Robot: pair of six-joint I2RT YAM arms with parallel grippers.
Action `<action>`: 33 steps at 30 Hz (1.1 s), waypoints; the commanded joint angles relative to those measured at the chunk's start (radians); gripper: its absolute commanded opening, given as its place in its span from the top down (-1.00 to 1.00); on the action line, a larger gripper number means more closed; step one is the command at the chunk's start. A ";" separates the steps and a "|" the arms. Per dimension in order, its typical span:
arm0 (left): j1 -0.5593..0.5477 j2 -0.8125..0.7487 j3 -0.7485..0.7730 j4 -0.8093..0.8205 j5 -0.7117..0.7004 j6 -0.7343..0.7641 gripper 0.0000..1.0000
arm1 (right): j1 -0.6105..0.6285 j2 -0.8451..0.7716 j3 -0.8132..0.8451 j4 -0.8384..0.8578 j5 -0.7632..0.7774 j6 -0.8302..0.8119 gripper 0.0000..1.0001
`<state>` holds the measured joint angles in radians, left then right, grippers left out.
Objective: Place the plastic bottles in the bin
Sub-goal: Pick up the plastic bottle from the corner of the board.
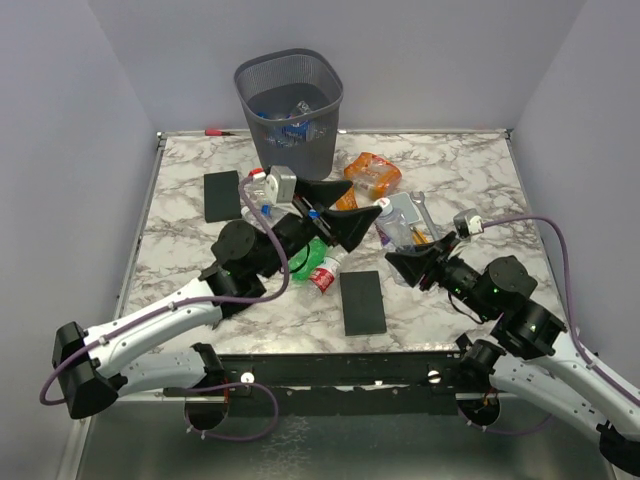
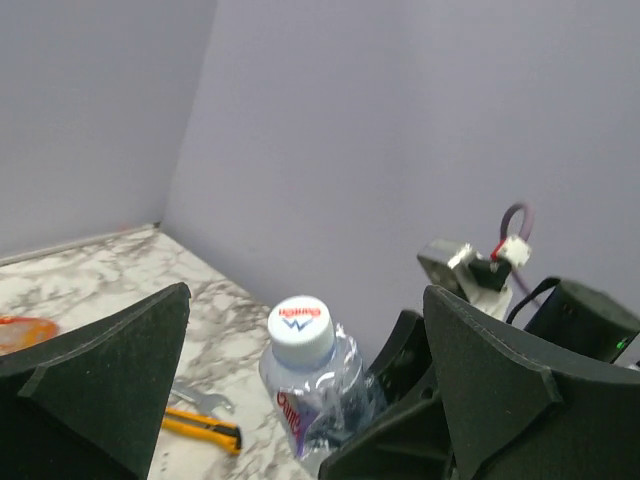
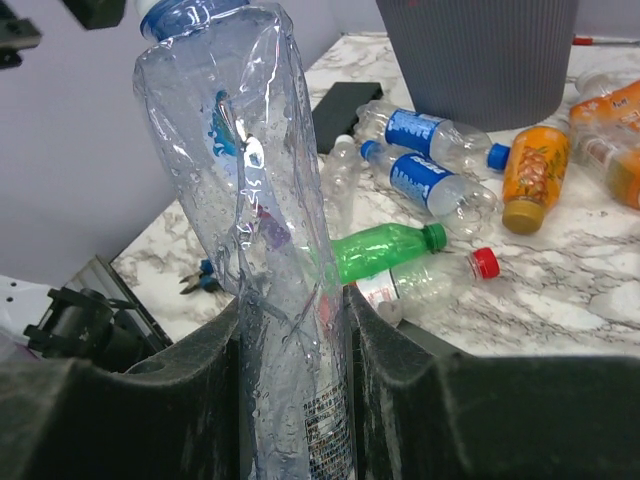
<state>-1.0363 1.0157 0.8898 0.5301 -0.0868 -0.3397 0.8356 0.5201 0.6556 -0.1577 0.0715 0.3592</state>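
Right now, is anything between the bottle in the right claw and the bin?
Yes. The left gripper, jaws open, sits between the clear bottle held by the right gripper and the bin. Orange bottles lie on the table beside that line, likely low enough to clear.

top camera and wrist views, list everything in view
bin: one, dark grey mesh, far edge, some bottles inside
clear bottle: one, crumpled, held upright, right of centre
blue-label bottles: two, clear, lying before the bin
green bottle: one, lying mid-table
red-capped bottle: one, clear, beside the green one
orange bottles: at least two, right of the bin
black slabs: two, flat, one left, one near edge
pliers: one, blue handles, on the table
utility knife: one, yellow, near the right arm
wrench: one, silver, beside the knife
red stick: one, possibly a pen, far-left edge
left gripper: black, open, empty
right gripper: black, shut on clear bottle
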 commanded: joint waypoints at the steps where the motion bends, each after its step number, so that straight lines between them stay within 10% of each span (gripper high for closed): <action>1: 0.072 0.083 0.087 0.059 0.202 -0.302 -0.98 | -0.002 -0.008 -0.026 0.089 -0.041 0.031 0.54; 10: 0.076 0.157 0.118 0.077 0.255 -0.322 -0.95 | -0.002 0.016 -0.023 0.103 -0.056 0.032 0.54; 18: 0.076 0.178 0.116 0.034 0.226 -0.323 -0.08 | -0.001 0.040 -0.011 0.109 -0.064 0.027 0.54; 26: 0.077 0.194 0.142 -0.030 0.225 -0.309 -0.49 | -0.001 0.046 -0.001 0.101 -0.065 0.024 0.54; 33: 0.076 0.201 0.142 -0.053 0.241 -0.301 0.17 | -0.001 0.047 0.004 0.094 -0.065 0.024 0.54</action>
<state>-0.9489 1.2087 1.0058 0.5064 0.1127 -0.6399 0.8356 0.5629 0.6365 -0.0608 0.0170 0.3885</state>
